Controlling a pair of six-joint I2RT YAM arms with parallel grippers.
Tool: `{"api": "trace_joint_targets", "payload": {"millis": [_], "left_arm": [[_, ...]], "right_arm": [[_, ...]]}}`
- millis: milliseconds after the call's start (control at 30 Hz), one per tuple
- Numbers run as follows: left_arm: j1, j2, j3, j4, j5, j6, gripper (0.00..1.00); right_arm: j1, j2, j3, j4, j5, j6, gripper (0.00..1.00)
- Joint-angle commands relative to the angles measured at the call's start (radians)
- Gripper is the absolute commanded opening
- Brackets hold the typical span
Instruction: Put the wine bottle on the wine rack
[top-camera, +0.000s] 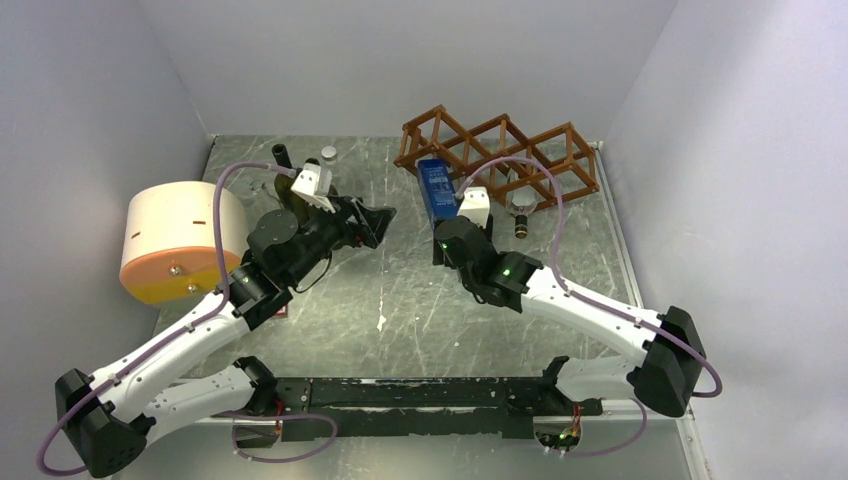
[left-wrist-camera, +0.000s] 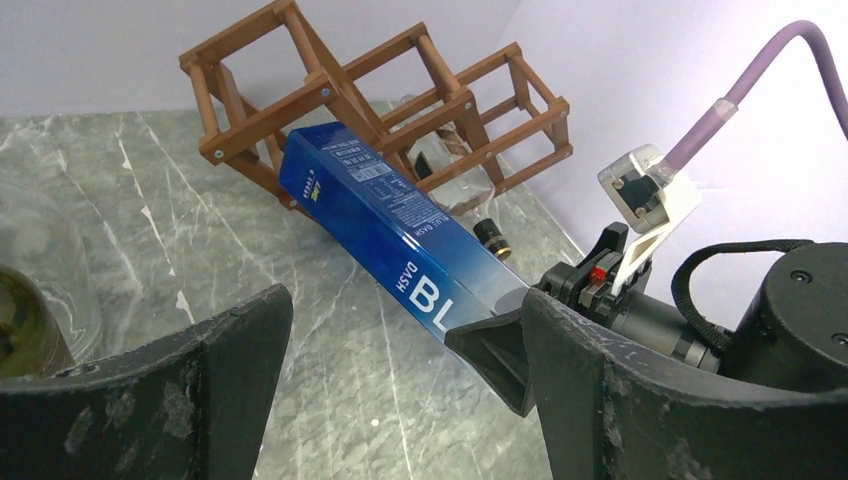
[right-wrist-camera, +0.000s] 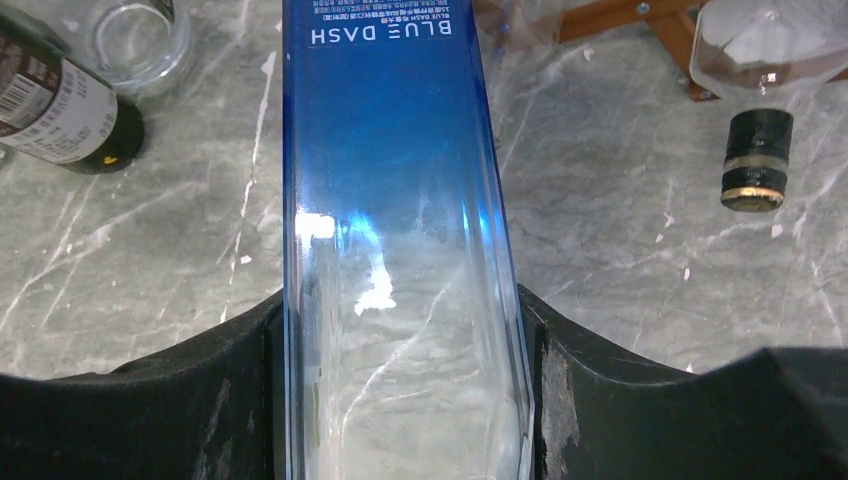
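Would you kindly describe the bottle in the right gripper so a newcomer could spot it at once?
Find the brown wooden wine rack at the table's far right. The bottle points into its left end, pinched by the right gripper. No other bottle here is square-sided and blue fading to clear.

blue bottle (right-wrist-camera: 390, 200): both ends cut off | dark bottle (right-wrist-camera: 60, 110): cut by left edge

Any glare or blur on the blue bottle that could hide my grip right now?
Right wrist: white glare patches on the blue bottle, edges against the right fingers clear. Left wrist: bottle and rack sharp, left fingers dark but readable. Top: even light, soft shadows.
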Motion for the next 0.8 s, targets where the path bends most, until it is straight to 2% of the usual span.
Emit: {"api": "trace_joint_targets", "payload": {"millis": [0,767], "left_arm": [[0.003,-0.010,-0.011,-0.017,0.007,-0.008,0.88],[0.003,0.005,0.041,-0.112,0.094,0.032,0.87]], "right_arm": [[-0.005,-0.017,0.008,0.184,0.082,0.076,0.00],[-0.060,0.032,0.082,0.216,0.080,0.291,0.00]]}}
